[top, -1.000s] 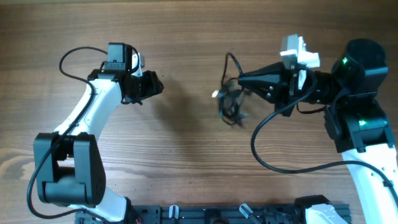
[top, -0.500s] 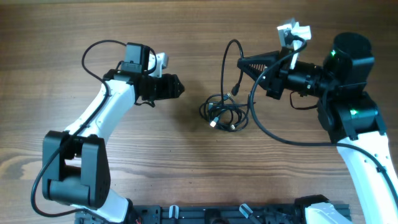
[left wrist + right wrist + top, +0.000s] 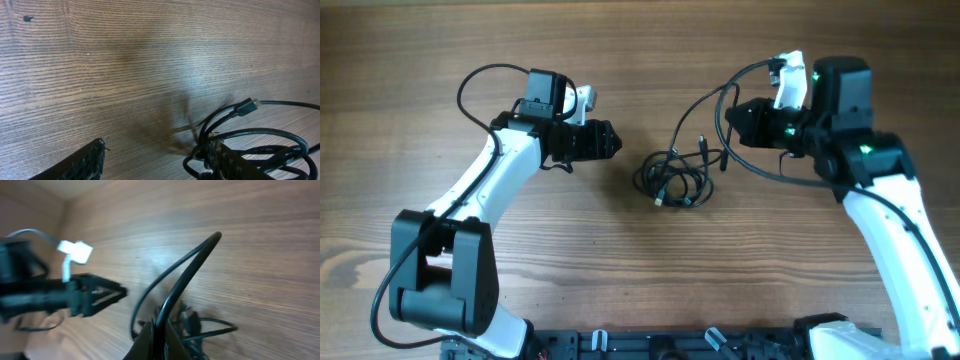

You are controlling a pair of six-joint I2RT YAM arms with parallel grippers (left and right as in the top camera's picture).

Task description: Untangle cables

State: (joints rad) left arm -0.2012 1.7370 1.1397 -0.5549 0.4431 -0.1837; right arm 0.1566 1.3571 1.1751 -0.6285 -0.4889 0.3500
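Note:
The cables (image 3: 675, 178) lie as a small knotted black bundle on the wooden table, between my two arms. One strand (image 3: 692, 108) rises from the bundle to my right gripper (image 3: 733, 120), which is shut on it; the right wrist view shows the fingers (image 3: 160, 336) pinched on that strand (image 3: 192, 262). My left gripper (image 3: 616, 142) is open and empty, just left of the bundle. In the left wrist view its fingers (image 3: 157, 152) are spread above the table, with the bundle and a plug end (image 3: 248, 106) beside the right finger.
The wooden table (image 3: 620, 40) surrounds the bundle. Thicker black wires loop over both arms (image 3: 480, 80). A black rail (image 3: 650, 345) runs along the front edge. My left arm shows in the right wrist view (image 3: 75, 296).
The bundle, hanging from the right gripper a second ago, now rests on the table. The right arm drew back to the right with one strand. The left gripper moved right toward the bundle.

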